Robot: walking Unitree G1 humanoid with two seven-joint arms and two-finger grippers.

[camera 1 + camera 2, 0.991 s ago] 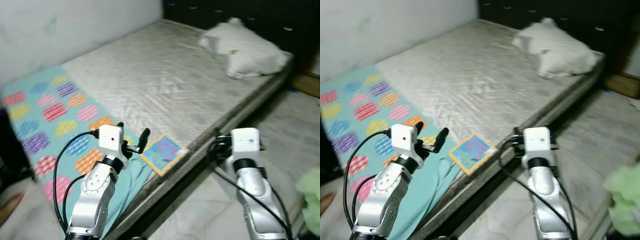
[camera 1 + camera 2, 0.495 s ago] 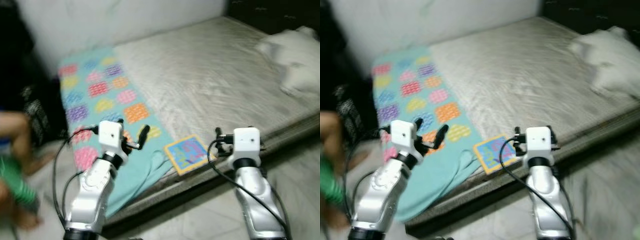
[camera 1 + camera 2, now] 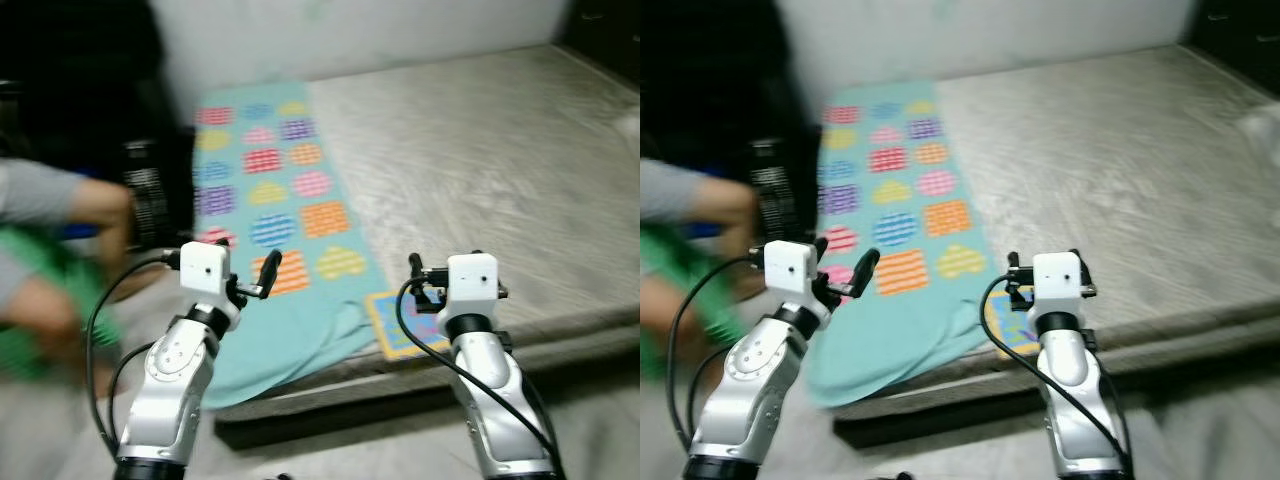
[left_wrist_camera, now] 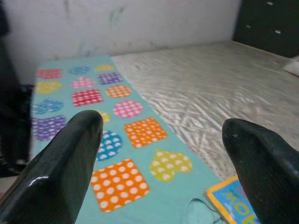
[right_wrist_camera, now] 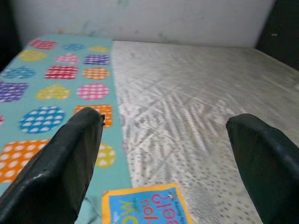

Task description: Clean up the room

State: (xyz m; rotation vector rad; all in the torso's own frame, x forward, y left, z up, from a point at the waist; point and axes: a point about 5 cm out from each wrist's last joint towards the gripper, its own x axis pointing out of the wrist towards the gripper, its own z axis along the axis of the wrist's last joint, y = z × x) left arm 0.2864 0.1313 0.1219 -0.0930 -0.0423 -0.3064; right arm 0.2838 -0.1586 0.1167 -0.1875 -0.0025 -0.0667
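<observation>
— Item one, grippers?
— Left gripper (image 4: 159, 154) and right gripper (image 5: 163, 158): jaws spread, nothing held, both raised at the near edge of the mattress (image 3: 480, 150).

— Item two, contents?
— Teal blanket (image 3: 275, 210) is spread at left; picture book (image 5: 145, 205) is laid just right of it, near edge. A blurred person (image 3: 50, 260) is seen far left.

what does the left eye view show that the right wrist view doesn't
Left eye view: a blurred person's grey shorts beside the bed, the left gripper on its silver arm, and the bed's dark front edge.

Right wrist view: a close look along the right gripper, open, and upside-down lettering on the book cover.

Both: the teal blanket with coloured dotted shapes, the grey quilted mattress and the yellow-bordered blue picture book.
</observation>
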